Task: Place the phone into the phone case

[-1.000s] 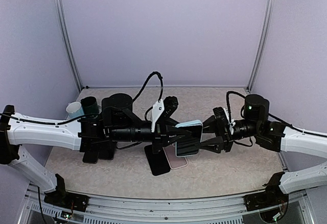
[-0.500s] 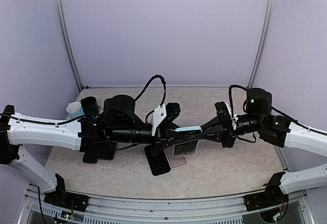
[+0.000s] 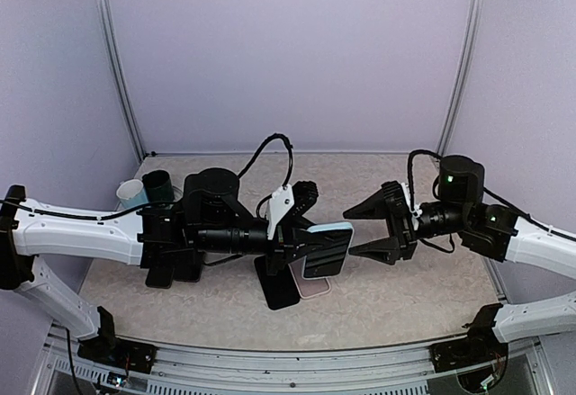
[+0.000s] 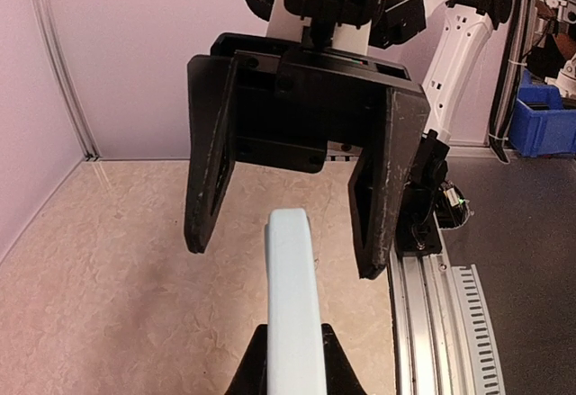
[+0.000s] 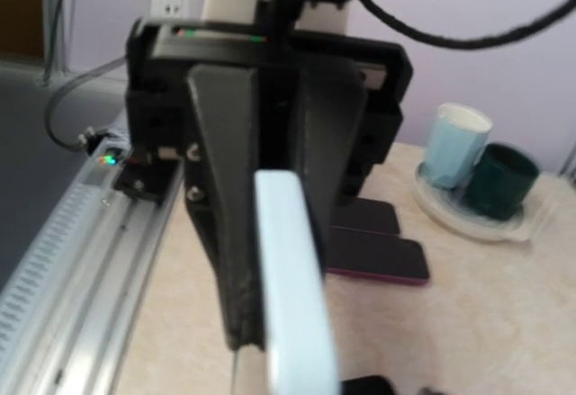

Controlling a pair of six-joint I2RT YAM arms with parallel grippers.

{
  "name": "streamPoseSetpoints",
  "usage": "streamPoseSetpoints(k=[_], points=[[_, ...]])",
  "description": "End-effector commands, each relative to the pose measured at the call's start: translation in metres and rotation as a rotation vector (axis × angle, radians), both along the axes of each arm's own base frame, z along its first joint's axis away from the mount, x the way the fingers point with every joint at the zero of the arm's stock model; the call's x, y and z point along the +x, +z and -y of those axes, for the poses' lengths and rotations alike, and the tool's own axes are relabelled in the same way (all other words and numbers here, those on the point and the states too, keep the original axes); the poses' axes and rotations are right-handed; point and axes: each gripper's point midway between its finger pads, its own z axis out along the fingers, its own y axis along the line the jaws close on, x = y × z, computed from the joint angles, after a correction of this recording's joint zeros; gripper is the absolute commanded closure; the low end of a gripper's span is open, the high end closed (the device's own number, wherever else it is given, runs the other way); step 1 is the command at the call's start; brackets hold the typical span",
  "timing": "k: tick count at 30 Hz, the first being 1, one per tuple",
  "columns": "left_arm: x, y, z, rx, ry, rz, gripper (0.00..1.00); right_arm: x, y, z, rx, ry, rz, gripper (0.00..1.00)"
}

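Top view:
- Left gripper (image 3: 301, 244) is clamped on a light-blue slab (image 3: 328, 244) with a dark face. The slab is held in the air over the middle of the table (image 3: 405, 309). I cannot tell whether it is the phone or the case.
- Right gripper (image 3: 349, 232) has its jaws spread. It sits just right of the slab, facing it and not touching it.
- Lying on the table under the slab are a black phone (image 3: 276, 287) and, just right of it, a pinkish slab (image 3: 315, 289).
- At far left are a pale blue cup (image 3: 131, 192) and a dark green cup (image 3: 158, 184).

Left wrist:
- The slab is seen edge-on, pinched at its near end.
- The right gripper's two fingers stand on either side of the slab's free end, with a gap on both sides.

Right wrist (blurred):
- The slab is edge-on, with the left gripper dark behind it.
- Two dark phones (image 5: 376, 260) lie flat on the table beyond.
- The cups stand on a pale saucer (image 5: 468, 219).
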Motion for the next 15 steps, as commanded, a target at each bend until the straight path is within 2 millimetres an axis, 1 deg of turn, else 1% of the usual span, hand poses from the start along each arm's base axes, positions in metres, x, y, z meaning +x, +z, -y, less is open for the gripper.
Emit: streamPoseSetpoints(k=[1,2,4,5,6,7,8,11,12,13,14,15], points=[[-0.004,0.05,0.001,-0.138,-0.009,0.045,1.0,0.0,-0.018,0.0,-0.025,-0.019,-0.021,0.25],[-0.006,0.051,0.001,-0.144,-0.018,0.045,1.0,0.002,-0.026,-0.001,-0.032,-0.026,-0.045,0.2],[-0.013,0.057,0.002,-0.16,-0.047,0.046,1.0,0.005,-0.036,-0.004,-0.032,-0.031,-0.089,0.14],[-0.015,0.06,0.002,-0.169,-0.055,0.047,1.0,0.004,-0.039,-0.006,-0.026,-0.017,-0.107,0.14],[-0.018,0.062,0.002,-0.173,-0.061,0.048,1.0,0.002,-0.04,-0.009,-0.016,0.008,-0.122,0.16],[-0.018,0.063,0.003,-0.176,-0.064,0.048,1.0,0.001,-0.04,-0.012,-0.01,0.027,-0.134,0.2],[-0.02,0.064,0.004,-0.178,-0.068,0.048,1.0,0.001,-0.04,-0.016,-0.013,0.035,-0.144,0.29],[-0.019,0.066,0.005,-0.182,-0.066,0.049,1.0,0.007,-0.048,-0.02,-0.045,0.023,-0.169,0.66],[-0.02,0.067,0.005,-0.185,-0.065,0.051,1.0,0.008,-0.05,-0.021,-0.048,0.025,-0.17,0.8],[-0.02,0.068,0.005,-0.189,-0.064,0.05,1.0,0.007,-0.052,-0.021,-0.048,0.033,-0.173,0.88],[-0.019,0.069,0.005,-0.191,-0.06,0.049,1.0,0.006,-0.051,-0.021,-0.044,0.038,-0.178,1.0],[-0.019,0.069,0.005,-0.19,-0.055,0.045,1.0,0.005,-0.05,-0.021,-0.04,0.038,-0.182,1.0]])
